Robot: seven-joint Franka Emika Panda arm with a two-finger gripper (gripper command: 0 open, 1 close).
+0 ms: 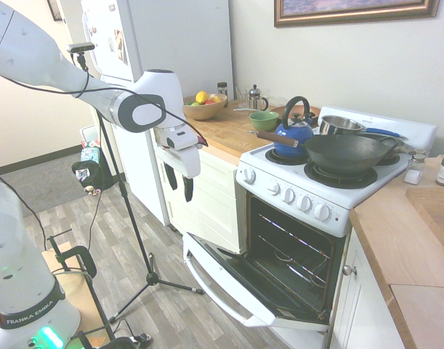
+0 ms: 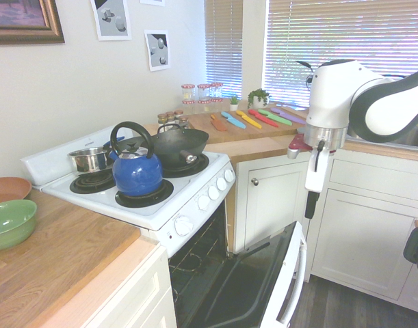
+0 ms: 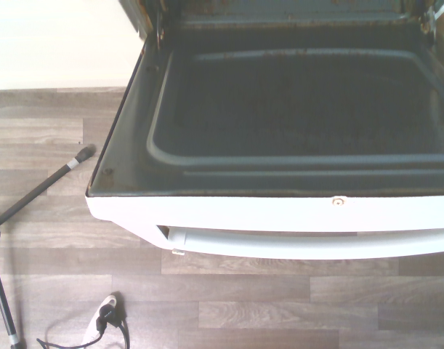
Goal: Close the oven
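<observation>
Hanging above the open door, the gripper [image 1: 179, 182] points straight down with its dark fingers wide apart, gripping nothing. It is at about 10 o'clock from the door's outer edge in the first exterior view, well apart from it.

The oven [image 1: 316, 196] stands between wooden counters, its drop-down door [image 1: 236, 283] lying fully open, nearly level over the wood floor. Long white bar handle [image 3: 309, 243] runs along the door's outer edge; the wrist view looks straight down on it and on the dark inner panel. Wire racks [image 1: 294, 247] show in the dark cavity.

On the cooktop: blue kettle [image 2: 137, 171] at the front, dark wok [image 2: 174, 143] at 2 o'clock from it, small steel pot [image 2: 87, 159] at 10 o'clock. Five round knobs [image 1: 287, 195] line the front panel.

Around: green bowl [image 2: 10, 222] on the near counter in the second exterior view, a fruit bowl [image 1: 204, 107] and refrigerator [image 1: 156, 43] beyond the range, coloured knives [image 2: 253, 118] by the window. Cream cabinets [image 2: 362, 219] flank the door. No object lies between gripper and handle.
</observation>
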